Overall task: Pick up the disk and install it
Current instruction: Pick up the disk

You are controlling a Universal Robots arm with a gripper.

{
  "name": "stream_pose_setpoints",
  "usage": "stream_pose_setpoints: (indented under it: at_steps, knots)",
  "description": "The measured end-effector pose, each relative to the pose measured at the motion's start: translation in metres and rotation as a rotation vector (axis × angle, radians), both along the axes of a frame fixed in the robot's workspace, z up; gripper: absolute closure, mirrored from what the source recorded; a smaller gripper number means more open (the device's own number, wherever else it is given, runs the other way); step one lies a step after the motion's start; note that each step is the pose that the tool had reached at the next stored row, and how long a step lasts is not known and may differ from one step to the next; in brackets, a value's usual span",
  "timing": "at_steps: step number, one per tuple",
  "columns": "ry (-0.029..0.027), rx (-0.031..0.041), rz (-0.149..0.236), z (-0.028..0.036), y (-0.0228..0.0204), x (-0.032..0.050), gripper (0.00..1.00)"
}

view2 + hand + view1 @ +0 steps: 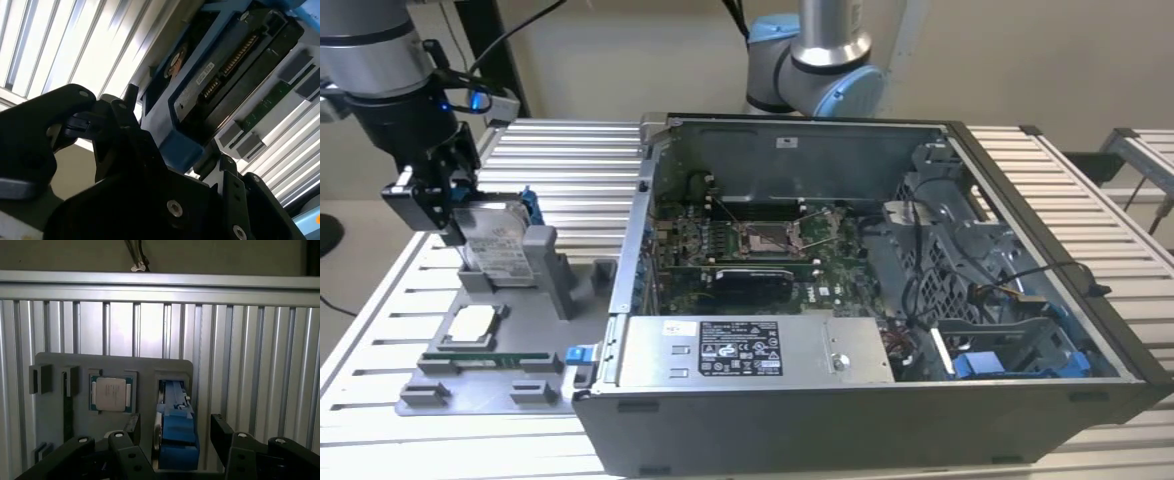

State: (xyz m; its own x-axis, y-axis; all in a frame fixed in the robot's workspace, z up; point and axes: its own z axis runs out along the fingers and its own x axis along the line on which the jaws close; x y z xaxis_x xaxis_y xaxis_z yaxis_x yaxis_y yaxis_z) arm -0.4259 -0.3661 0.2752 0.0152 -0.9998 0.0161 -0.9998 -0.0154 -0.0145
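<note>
The disk (496, 240) is a silver-grey drive in a blue carrier. It stands on edge in a slot of the grey fixture plate (520, 385), on the exterior view's left. My gripper (454, 215) hangs over it from above. In the first wrist view the blue carrier of the disk (176, 405) runs between the two black fingers (133, 426). A small gap shows on each side, so the gripper (175, 426) is open and straddles it. The second wrist view shows the disk (225, 70) with its connector edge, close in front of the fingers (131, 97).
The open computer case (881, 250) lies to the exterior view's right of the plate, with a grey power-supply box (747, 350) at its front. A square silver chip (111, 394) and a memory stick (487, 357) rest on the plate. Another arm (821, 60) stands behind the case.
</note>
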Motion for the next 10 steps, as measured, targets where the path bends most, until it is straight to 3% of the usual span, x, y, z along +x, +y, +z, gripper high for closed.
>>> stream_pose_setpoints:
  at_steps: [3,4,10]
  knots:
    - [-0.0001,0.0000,0.000,-0.0002,0.0000,0.0000,0.00]
    - [0.0000,0.0000,0.000,-0.0002,0.0000,0.0000,1.00]
    - [-0.0001,0.0000,0.000,-0.0005,0.0000,0.0000,1.00]
